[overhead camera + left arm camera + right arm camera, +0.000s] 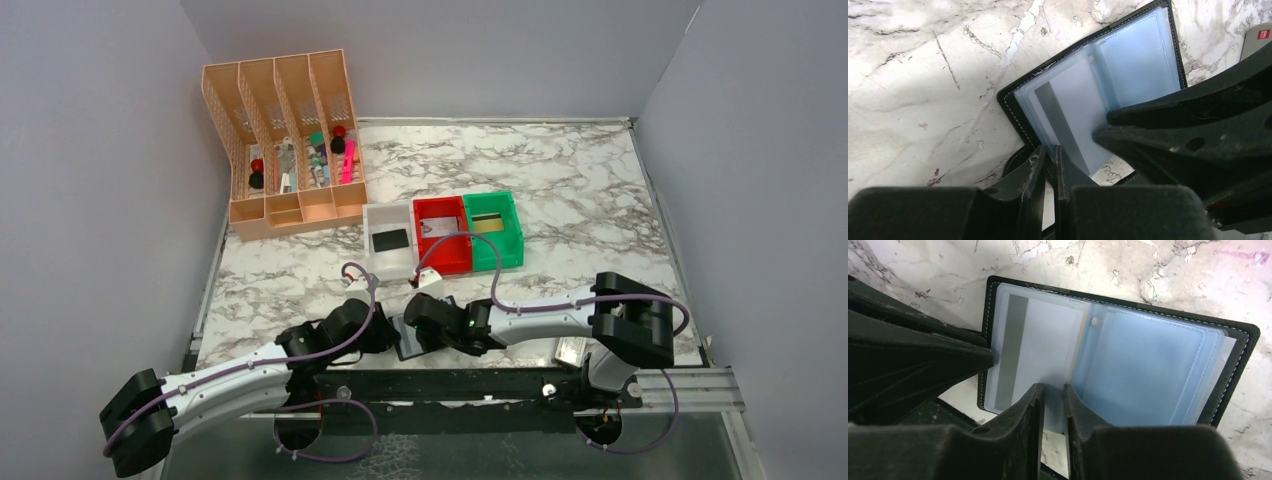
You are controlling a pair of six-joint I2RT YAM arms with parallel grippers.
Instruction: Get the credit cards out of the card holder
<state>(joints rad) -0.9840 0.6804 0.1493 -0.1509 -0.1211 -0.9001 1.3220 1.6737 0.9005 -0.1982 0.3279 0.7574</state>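
Marble table (pixel 600 200): card holder (pixel 1158 355) lies open at the near edge, between both arms. A grey-striped card (pixel 1048 340) sits in its pocket, long axis running away from the right gripper (pixel 1053 395), whose fingers straddle the near edge, slightly apart; grip unclear. Left gripper (pixel 1049 162) is nearly closed, seemingly pinching the holder's side edge. Other pockets too glossy to read.
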